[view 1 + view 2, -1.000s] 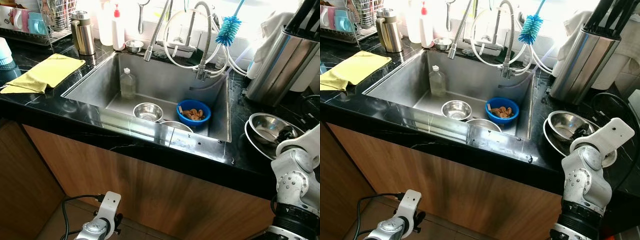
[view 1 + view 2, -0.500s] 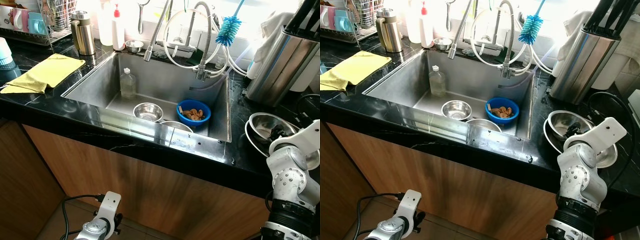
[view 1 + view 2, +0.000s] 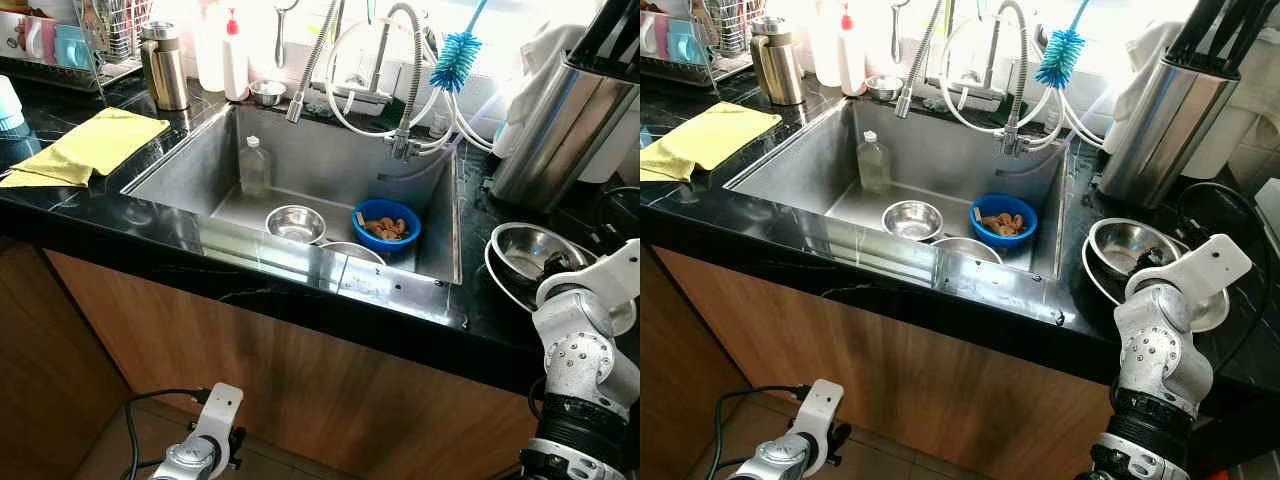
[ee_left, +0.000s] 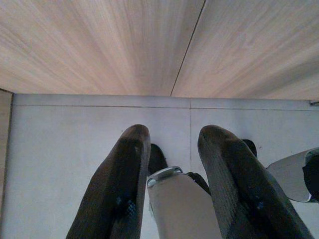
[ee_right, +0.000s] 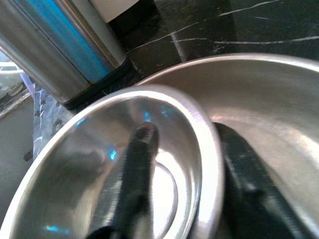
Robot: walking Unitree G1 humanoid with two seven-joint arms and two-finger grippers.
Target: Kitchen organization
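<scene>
A steel bowl [image 3: 1125, 245] sits on the black counter right of the sink, nested in a wider steel dish [image 5: 279, 99]. My right gripper [image 5: 187, 134] straddles that bowl's rim, one finger [image 5: 139, 149] inside and the other outside, still open around it. The sink [image 3: 330, 160] holds a clear bottle [image 3: 255, 167], a small steel bowl [image 3: 296, 222], a blue bowl [image 3: 386, 226] with brown food and another steel bowl [image 3: 350, 252] at its near wall. My left arm hangs low by the cabinet, and its gripper [image 4: 172, 134] is open above the floor.
A tall steel canister [image 3: 550, 130] stands just behind the bowls. A yellow cloth [image 3: 95, 145] lies on the left counter, with a steel flask [image 3: 165, 65] and a dish rack behind it. Faucet hoses and a blue brush [image 3: 455, 60] hang over the sink.
My right arm has swung in over the counter bowls and straddled the smaller bowl's rim. That bowl has shifted slightly left. The left arm has not moved.
</scene>
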